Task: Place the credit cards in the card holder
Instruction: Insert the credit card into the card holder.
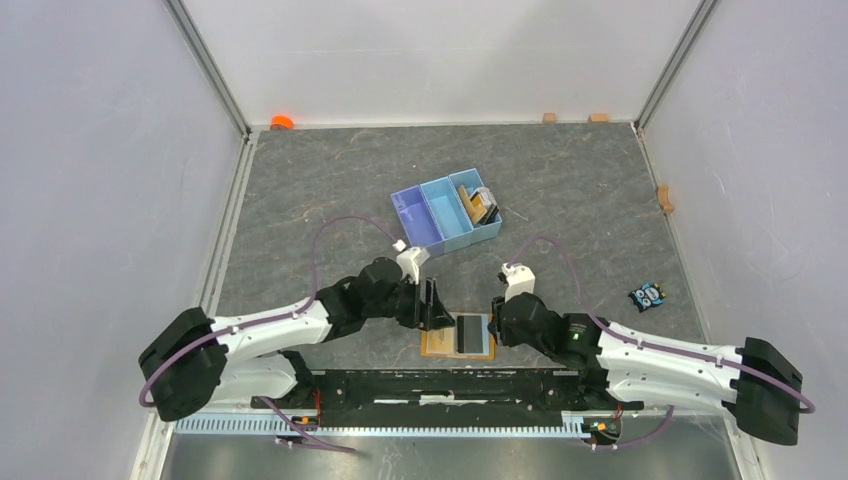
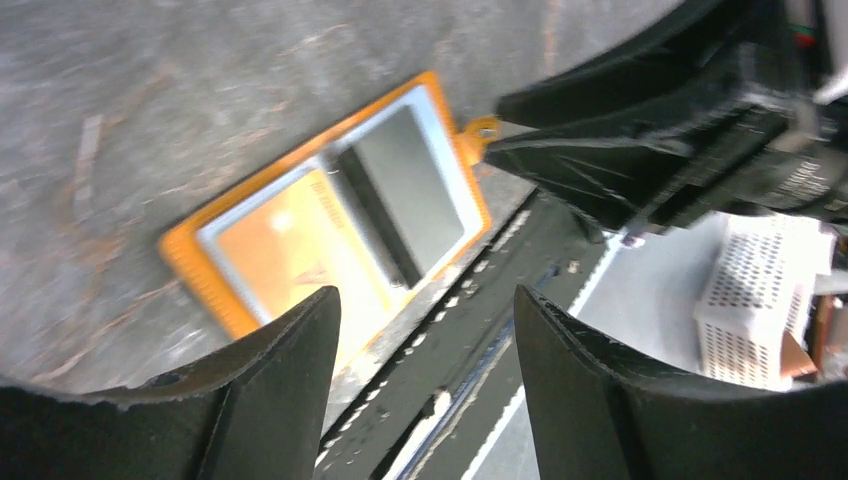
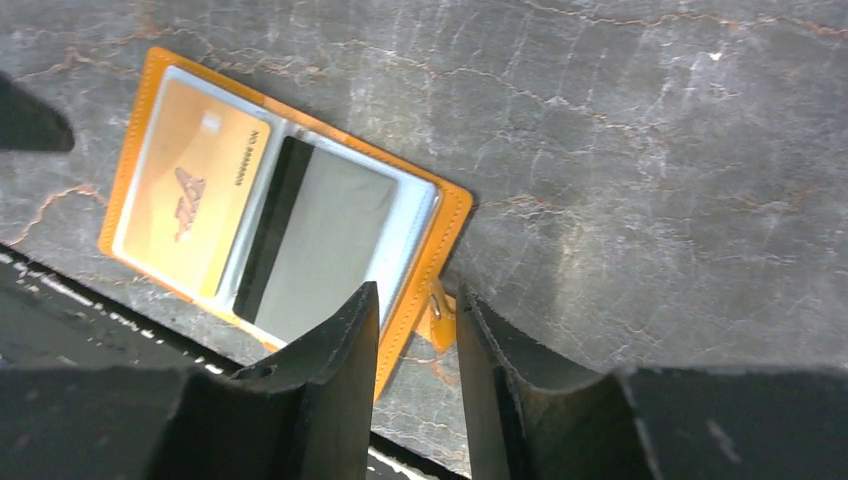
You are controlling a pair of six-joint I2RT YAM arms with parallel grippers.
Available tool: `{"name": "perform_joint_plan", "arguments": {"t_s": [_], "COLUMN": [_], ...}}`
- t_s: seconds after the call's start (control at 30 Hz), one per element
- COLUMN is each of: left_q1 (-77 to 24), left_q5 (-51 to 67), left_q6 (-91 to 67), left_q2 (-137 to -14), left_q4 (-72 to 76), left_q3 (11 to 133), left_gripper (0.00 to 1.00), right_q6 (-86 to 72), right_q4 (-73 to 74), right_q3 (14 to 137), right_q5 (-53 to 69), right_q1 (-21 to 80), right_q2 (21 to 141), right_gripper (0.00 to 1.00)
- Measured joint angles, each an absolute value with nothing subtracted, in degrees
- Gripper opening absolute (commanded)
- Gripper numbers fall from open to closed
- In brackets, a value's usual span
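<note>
The orange card holder (image 1: 433, 346) lies open flat at the table's near edge between my two grippers. A gold-yellow card (image 3: 195, 190) sits in its left panel and a grey card with a black stripe (image 3: 325, 245) in its right panel. More credit cards (image 1: 482, 205) stand in the blue tray's right compartment. My left gripper (image 2: 425, 300) is open and holds nothing, its fingertips over the holder's back left part. My right gripper (image 3: 415, 295) is open, its jaws standing either side of the holder's right edge (image 3: 455, 215) and clasp tab (image 3: 437, 318).
A blue three-compartment tray (image 1: 412, 212) stands mid-table behind the grippers. A small black-and-blue gadget (image 1: 648, 296) lies at the right. A black rail (image 1: 450, 385) runs along the near edge just below the holder. An orange object (image 1: 282, 122) sits at the back left corner.
</note>
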State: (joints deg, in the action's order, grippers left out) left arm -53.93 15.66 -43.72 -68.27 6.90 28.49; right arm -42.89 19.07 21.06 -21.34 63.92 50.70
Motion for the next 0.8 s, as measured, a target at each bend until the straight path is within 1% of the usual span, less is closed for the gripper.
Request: {"name": "perform_joint_plan", "arguments": {"t_s": [0.17, 0.2, 0.23, 0.33, 0.37, 0.6, 0.8], "left_q1": [-51.46, -51.57, -51.57, -52.49, -52.88, -54.98, -56.47], "left_q5": [13.87, 14.13, 14.13, 14.09, 14.09, 15.00, 16.03], "left_q6": [-43.27, -43.44, -43.44, -43.46, -43.51, -45.56, -47.94], "left_q2": [-65.67, -65.58, -65.58, -66.13, -66.70, -73.76, -79.83], "left_q4": [2.04, 1.76, 1.78, 2.07, 2.42, 7.94, 13.87], "left_q3": [25.56, 24.51, 24.51, 24.88, 25.10, 25.98, 26.50], "left_gripper": [0.64, 0.64, 0.64, 0.64, 0.64, 0.61, 0.59], "right_q6": [-43.48, -44.36, -44.42, -45.87, -46.17, -47.44, -48.07], "right_q4": [16.67, 16.67, 16.69, 18.50, 19.16, 20.10, 20.01], "right_q3": [19.25, 18.79, 18.79, 18.83, 18.81, 18.02, 17.65], "right_q5": [-18.55, -18.48, -18.50, -21.02, -21.54, -23.20, -23.81], "right_q1": [64.10, 64.14, 64.14, 64.23, 64.29, 64.40, 64.40], "right_q2": [49.01, 49.41, 49.43, 50.78, 51.31, 52.10, 52.01], "right_gripper": [0.43, 0.48, 0.49, 0.49, 0.47, 0.23, 0.10]}}
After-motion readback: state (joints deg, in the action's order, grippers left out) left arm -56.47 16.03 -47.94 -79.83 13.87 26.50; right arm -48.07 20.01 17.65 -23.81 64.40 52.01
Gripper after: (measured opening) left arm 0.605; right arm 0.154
